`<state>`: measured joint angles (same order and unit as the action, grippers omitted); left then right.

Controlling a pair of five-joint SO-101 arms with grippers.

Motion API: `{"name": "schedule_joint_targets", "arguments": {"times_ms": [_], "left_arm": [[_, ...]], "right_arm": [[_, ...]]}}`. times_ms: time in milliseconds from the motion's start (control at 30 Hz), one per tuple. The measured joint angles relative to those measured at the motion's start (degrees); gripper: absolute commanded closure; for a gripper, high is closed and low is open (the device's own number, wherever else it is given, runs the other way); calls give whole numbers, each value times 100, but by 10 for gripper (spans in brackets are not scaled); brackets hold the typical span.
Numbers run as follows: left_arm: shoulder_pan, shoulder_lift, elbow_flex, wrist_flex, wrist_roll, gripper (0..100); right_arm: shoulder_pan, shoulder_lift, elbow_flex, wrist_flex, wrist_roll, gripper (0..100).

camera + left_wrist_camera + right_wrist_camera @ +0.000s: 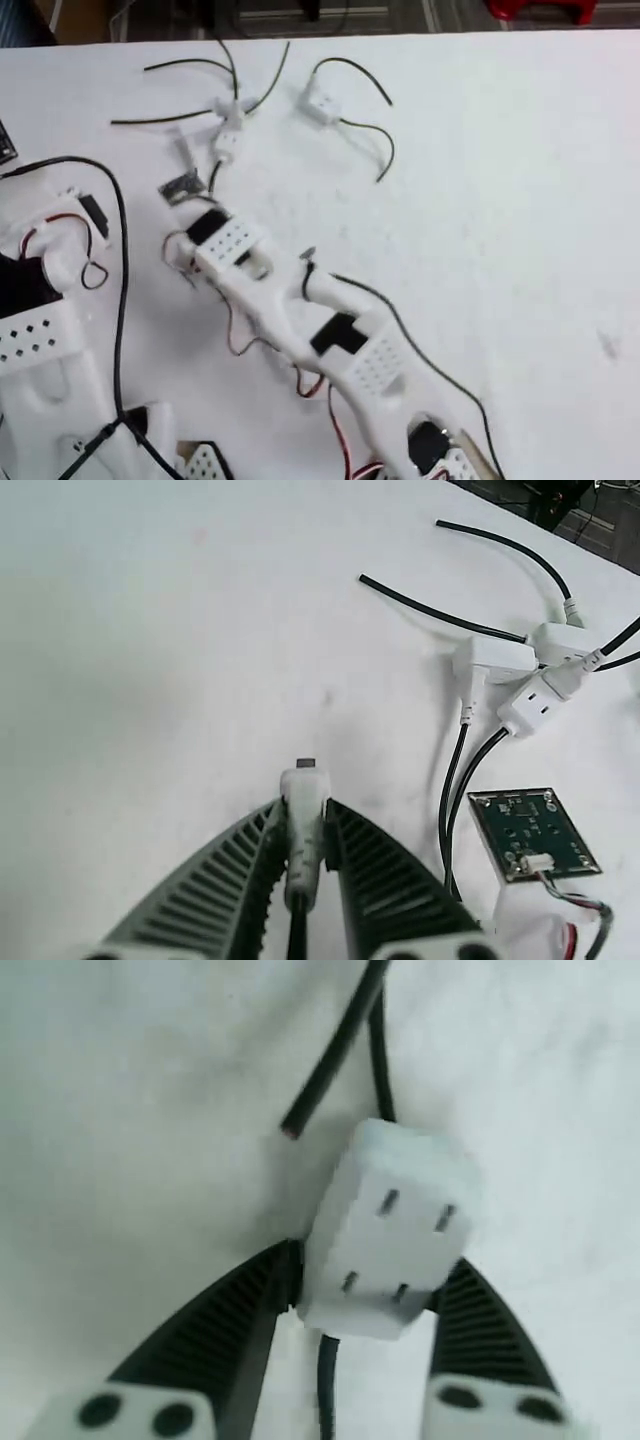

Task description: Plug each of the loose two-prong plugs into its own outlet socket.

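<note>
on my left wrist feed the left gripper has its ribbed fingers set narrow and pinched on a white two-prong plug. the plug stands lengthwise between them, its metal tip poking out past the fingertips and its black cord running back down the gap. on the right wrist feed the right gripper has its dark fingers spread to the width of a white outlet block and pressed against its two sides. the block's slotted face is turned toward the camera (i count two pairs of slots), and a black cord leaves it at each end. outward from the held plug, a bunch of white connectors lies well apart from it on the white table, with black cords trailing away, and a small green circuit board sits near them. from the high camera i see the white connectors toward the far left of the table, and another white block near them but apart, with two cords of its own.
</note>
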<state>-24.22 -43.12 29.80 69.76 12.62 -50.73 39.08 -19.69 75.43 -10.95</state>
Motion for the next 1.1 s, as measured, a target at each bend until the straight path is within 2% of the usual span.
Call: {"name": "schedule_joint_targets", "arguments": {"times_ms": [233,367,533,633,767,867,967,1100], "left_arm": [[-9,0,0,-44,0,977],[-9,0,0,-44,-9,977],[-9,0,0,-44,-9,977],[-9,0,0,-70,0,977],[-9,0,0,-167,-9,977],[-9,0,0,-167,-9,977],[-9,0,0,-167,-9,977],[-9,0,0,-167,-105,978]], "right_arm": [[18,-105,26,44,2119,910],[53,-158,18,316,3763,909],[123,-158,9,1125,5881,906],[229,-167,9,1248,6119,882],[387,-167,9,1292,6163,723],[475,-167,18,1354,5873,639],[615,-158,-97,1380,5802,626],[844,-264,-668,1925,5776,626]]}}
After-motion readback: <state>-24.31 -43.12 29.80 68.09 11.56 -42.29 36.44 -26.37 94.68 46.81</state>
